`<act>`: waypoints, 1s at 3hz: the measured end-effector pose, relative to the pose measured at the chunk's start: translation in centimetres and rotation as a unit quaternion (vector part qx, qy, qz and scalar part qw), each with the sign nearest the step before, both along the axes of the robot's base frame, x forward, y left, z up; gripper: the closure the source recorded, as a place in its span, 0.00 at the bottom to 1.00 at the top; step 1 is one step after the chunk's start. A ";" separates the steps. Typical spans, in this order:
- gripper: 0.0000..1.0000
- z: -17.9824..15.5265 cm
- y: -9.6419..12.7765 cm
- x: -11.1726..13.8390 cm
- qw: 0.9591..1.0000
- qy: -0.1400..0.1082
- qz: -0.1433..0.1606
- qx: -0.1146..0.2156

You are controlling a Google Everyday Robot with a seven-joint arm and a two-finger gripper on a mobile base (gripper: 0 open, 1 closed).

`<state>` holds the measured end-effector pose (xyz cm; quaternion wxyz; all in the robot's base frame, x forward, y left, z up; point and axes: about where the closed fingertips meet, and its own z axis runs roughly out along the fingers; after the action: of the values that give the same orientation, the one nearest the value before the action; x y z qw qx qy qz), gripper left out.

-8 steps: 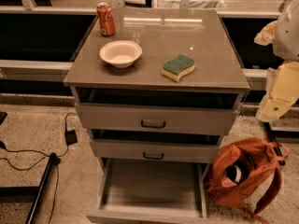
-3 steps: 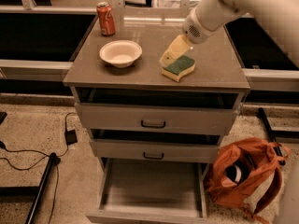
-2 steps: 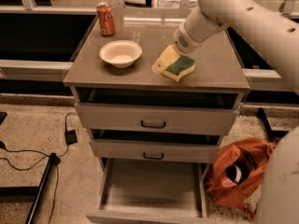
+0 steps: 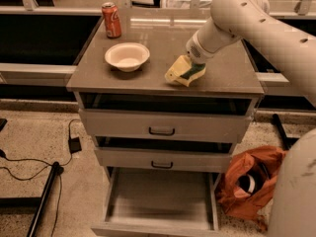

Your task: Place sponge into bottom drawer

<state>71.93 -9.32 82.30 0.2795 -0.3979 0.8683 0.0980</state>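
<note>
The sponge (image 4: 194, 73), yellow with a dark green face, lies on the grey cabinet top (image 4: 222, 68), right of centre near the front edge. My gripper (image 4: 177, 73) hangs from the pale arm that reaches in from the upper right. It is down on the sponge's left side and covers part of it. The bottom drawer (image 4: 160, 197) is pulled out at the foot of the cabinet, and its flat grey floor is bare.
A white bowl (image 4: 127, 56) and a red soda can (image 4: 111, 19) stand on the left of the top. The two upper drawers (image 4: 162, 128) are shut or nearly shut. An orange bag (image 4: 247, 184) lies on the floor at the right. Cables (image 4: 29, 167) lie at the left.
My arm has swung in from the right edge to above the cabinet. The gripper has come down and leftward onto the sponge. The sponge lies in about the same place.
</note>
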 end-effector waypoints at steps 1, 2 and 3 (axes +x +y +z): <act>0.42 -0.6 -1.5 -0.8 1.000 0.005 -0.003 0.010; 0.65 0.1 -2.7 -2.4 0.999 0.001 0.011 0.034; 0.88 2.9 -3.4 -6.1 0.997 -0.026 0.034 0.058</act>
<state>65.85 -12.68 85.23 0.3211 -0.4126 0.8397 0.1467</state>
